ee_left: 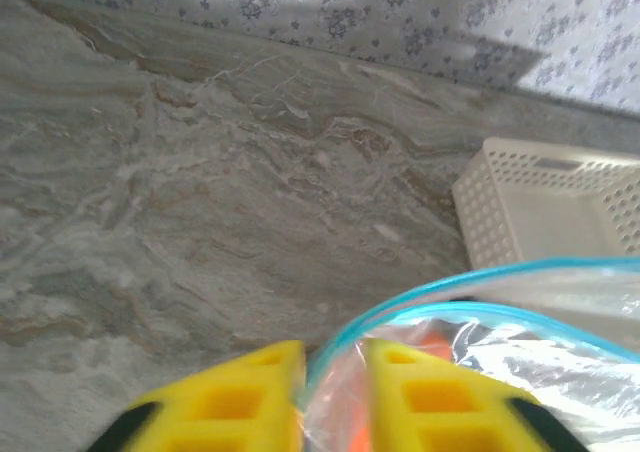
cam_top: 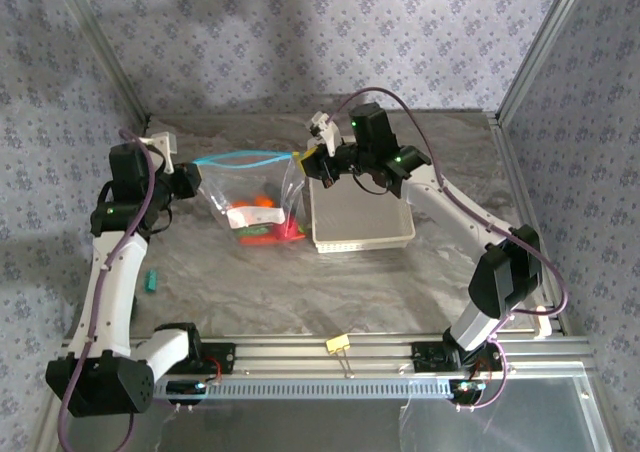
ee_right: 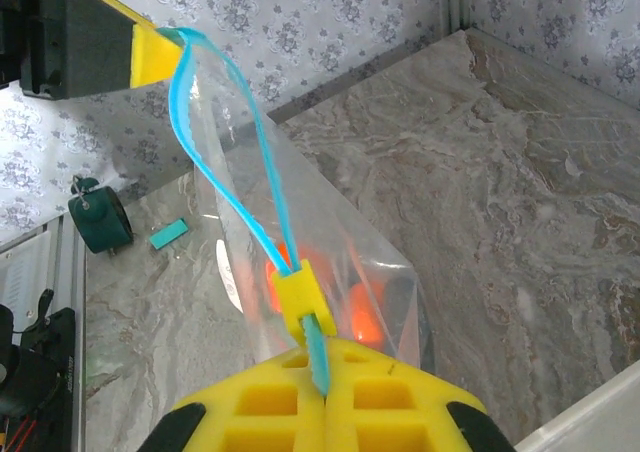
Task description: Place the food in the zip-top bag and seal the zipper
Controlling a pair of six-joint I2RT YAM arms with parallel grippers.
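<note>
Grey marbled desk (cam_top: pixel 300 282), patterned walls behind. The zip-top bag (cam_top: pixel 262 197) hangs between my two tools, just left of the white basket (cam_top: pixel 360 222), with the food (cam_top: pixel 265 222) inside as orange and red shapes at the bottom.

My right tool (ee_right: pixel 322 367) is clenched on the zipper (ee_right: pixel 225 162) just below a small yellow block (ee_right: pixel 298 297) on the strip. My left tool (ee_left: pixel 335 372) has the far corner between slightly parted fingers; I cannot tell whether it grips.

Finding: the mouth gapes, its two blue lips bowed apart. Filling looks done and sealing remains.

Recommendation: secure the left corner first, draw the strip taut so the lips meet, then close along it steadily without tilting the bag.
</note>
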